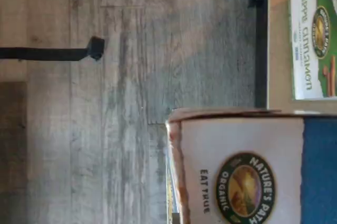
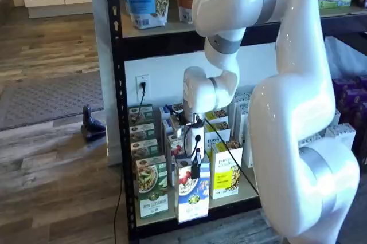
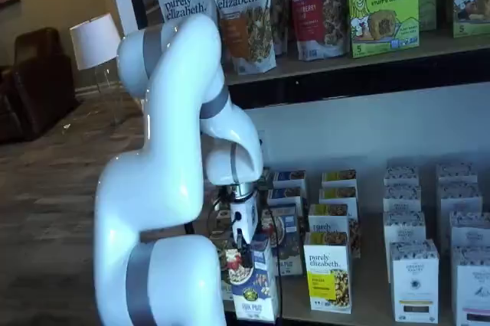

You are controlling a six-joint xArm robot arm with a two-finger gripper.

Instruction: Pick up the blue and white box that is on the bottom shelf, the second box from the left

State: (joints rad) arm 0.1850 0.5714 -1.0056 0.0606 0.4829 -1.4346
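The blue and white box point(image 2: 193, 197) hangs forward of the bottom shelf point(image 2: 243, 193), its lower end over the shelf's black front beam. My gripper point(image 2: 195, 168) comes down onto the box's top and is shut on it. The same hold shows in a shelf view, with the gripper point(image 3: 244, 248) on the blue and white box point(image 3: 253, 286) at the front of the bottom shelf point(image 3: 367, 295). In the wrist view the blue and white box point(image 1: 253, 174) fills the near part of the picture, its round green logo facing me; the fingers are hidden there.
A green and white box point(image 2: 151, 189) stands just left of the held one, with more behind it. A yellow box point(image 2: 225, 176) stands to its right. White boxes point(image 3: 416, 278) fill the shelf further right. Pouches point(image 3: 249, 12) stand on the shelf above. The wrist view shows wood floor point(image 1: 121, 103).
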